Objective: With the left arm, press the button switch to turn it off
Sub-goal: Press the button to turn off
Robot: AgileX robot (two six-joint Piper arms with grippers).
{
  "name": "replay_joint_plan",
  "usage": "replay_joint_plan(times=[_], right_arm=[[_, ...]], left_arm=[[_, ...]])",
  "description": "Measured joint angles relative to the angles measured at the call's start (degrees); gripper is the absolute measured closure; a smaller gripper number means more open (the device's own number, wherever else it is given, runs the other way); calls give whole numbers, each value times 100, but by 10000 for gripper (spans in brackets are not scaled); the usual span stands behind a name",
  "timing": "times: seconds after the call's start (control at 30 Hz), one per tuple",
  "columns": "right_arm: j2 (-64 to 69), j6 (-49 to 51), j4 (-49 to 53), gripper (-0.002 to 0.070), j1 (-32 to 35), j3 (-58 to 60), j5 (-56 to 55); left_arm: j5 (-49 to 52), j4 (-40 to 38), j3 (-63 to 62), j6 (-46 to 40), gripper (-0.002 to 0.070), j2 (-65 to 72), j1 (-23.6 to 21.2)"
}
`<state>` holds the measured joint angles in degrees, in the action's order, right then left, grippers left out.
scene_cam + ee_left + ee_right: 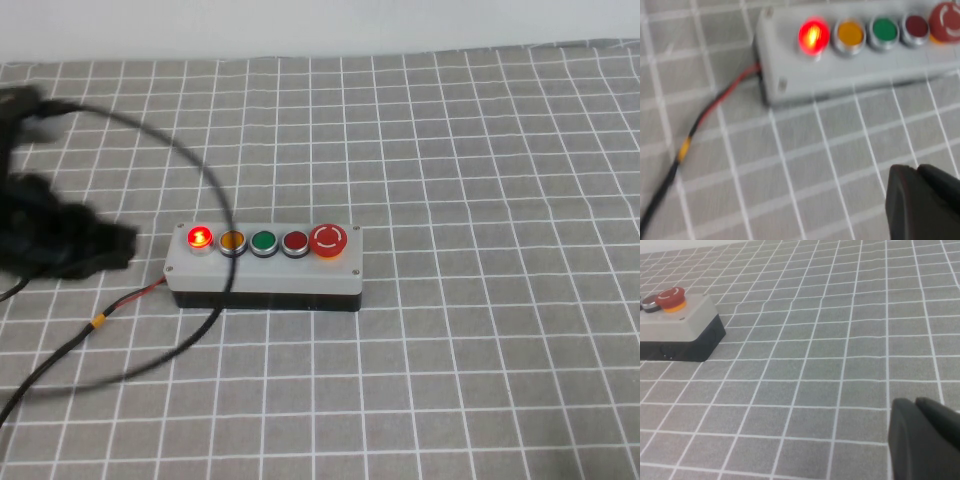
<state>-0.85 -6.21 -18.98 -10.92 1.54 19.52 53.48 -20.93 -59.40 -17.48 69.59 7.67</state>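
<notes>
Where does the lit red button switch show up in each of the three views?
High view: the button switch glows at the grey box's left end, near the left gripper.
Left wrist view: it glows, first in the row; the left gripper sits apart.
Right wrist view: not in it; right gripper raised.
Shared landmark: the mushroom button.

Your left arm is raised at the left edge of the high view, a bulky black mass with its cable looping out above and in front of it. Its dark tip points toward the middle of the table. Your left gripper shows in its wrist view only as a dark blurred shape in one corner. Your right gripper appears the same way in its own wrist view, hanging above the table. Your right arm does not show in the high view.
</notes>
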Motion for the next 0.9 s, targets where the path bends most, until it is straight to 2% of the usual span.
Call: replay_joint_plan(times=[0.2, 0.37, 0.63, 0.9], right_arm=[[0, 0, 0, 694, 0, 0, 0], [0, 0, 0, 694, 0, 0, 0], [0, 0, 0, 694, 0, 0, 0], [0, 0, 0, 694, 0, 0, 0]], left_arm=[[-141, 184, -1072, -68, 678, 1760, 465], [92, 277, -1995, -81, 678, 2823, 501], [295, 733, -2410, -42, 678, 3162, 501], [212, 796, -2426, -9, 678, 3400, 501]])
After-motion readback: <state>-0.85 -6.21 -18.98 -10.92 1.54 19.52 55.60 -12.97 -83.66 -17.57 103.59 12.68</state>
